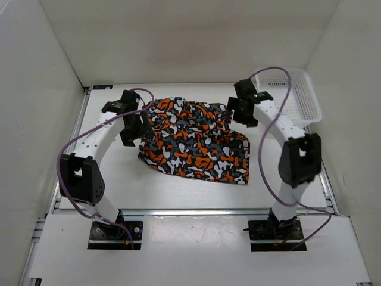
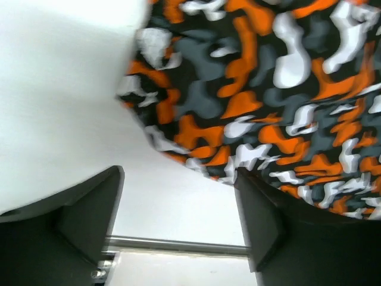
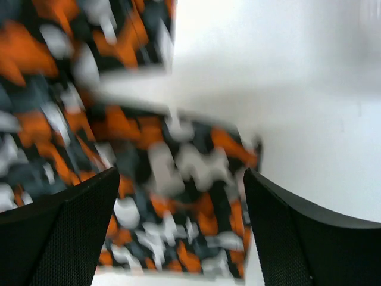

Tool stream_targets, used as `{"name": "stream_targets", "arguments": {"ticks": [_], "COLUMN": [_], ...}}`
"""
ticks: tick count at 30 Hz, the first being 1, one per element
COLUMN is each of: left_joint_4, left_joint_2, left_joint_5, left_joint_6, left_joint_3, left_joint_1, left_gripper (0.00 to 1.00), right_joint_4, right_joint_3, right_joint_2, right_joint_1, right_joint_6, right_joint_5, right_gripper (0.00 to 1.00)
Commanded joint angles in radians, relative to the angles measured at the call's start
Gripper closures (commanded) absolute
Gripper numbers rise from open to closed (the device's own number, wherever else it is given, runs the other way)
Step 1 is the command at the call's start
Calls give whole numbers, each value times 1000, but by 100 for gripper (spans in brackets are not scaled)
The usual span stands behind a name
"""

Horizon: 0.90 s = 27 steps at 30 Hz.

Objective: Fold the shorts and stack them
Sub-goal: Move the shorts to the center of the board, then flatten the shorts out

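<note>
The camouflage shorts (image 1: pixel 193 140) lie unfolded and roughly flat in the middle of the white table. My left gripper (image 1: pixel 136 122) hangs at their left edge, open and empty; in the left wrist view (image 2: pixel 178 220) the shorts (image 2: pixel 268 101) fill the upper right, and the right finger's tip meets their hem. My right gripper (image 1: pixel 237 110) hangs over their far right corner, open and empty; the right wrist view (image 3: pixel 181 232) is blurred, with the shorts (image 3: pixel 155 179) below and between the fingers.
A white plastic mesh basket (image 1: pixel 294 95) stands at the back right, close behind the right arm. White walls enclose the table on three sides. A metal rail (image 1: pixel 196 211) runs along the near edge.
</note>
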Motion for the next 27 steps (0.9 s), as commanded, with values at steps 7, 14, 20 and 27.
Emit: {"name": "stream_targets", "arguments": {"ticks": [7,14,20,27], "left_joint_4": [50,196,216,247], "left_joint_2": [-159,-69,32,161], "left_joint_5": [111,225,202,202], "left_joint_6": [-22,-62,-73,-82], "left_joint_3": [-330,-418,-332,-268], "left_joint_1": [153,173,164,146], "left_gripper": [27,14,14,19], "right_joint_4": [63,36,63,219], "right_joint_3": [-704,-1014,-1159,-1318], "right_joint_2": [-666,-1020,-1096,-1149], "right_joint_1": [12,12,12,12], "right_joint_6": [130,355,487,688], "right_joint_5": [-124,-325,-370,-402], "right_gripper": [28,22,18,15]}}
